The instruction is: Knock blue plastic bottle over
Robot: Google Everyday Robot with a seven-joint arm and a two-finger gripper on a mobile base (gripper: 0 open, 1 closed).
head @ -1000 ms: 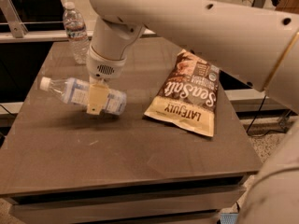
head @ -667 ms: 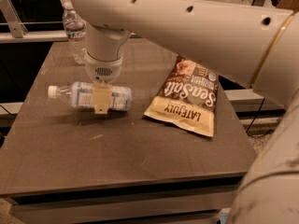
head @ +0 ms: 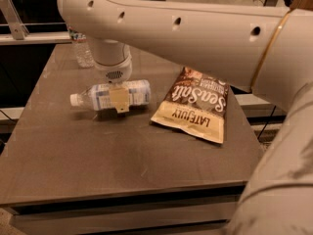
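Note:
The blue plastic bottle [head: 100,95] lies on its side on the brown table [head: 98,155], white cap pointing left, pale blue-and-white label facing up. My gripper [head: 119,101] hangs from the white arm directly over the bottle's middle, its tan finger pad in front of the label. The arm's large white link crosses the top of the view.
A slimmer clear bottle [head: 83,53] stands upright at the table's back left, partly hidden by the arm. A brown Sea Salt chip bag [head: 193,106] lies flat right of the fallen bottle. A metal rail [head: 19,33] runs behind the table.
The bottle has been set down flat on its side, shifting slightly right. The gripper has moved right with it.

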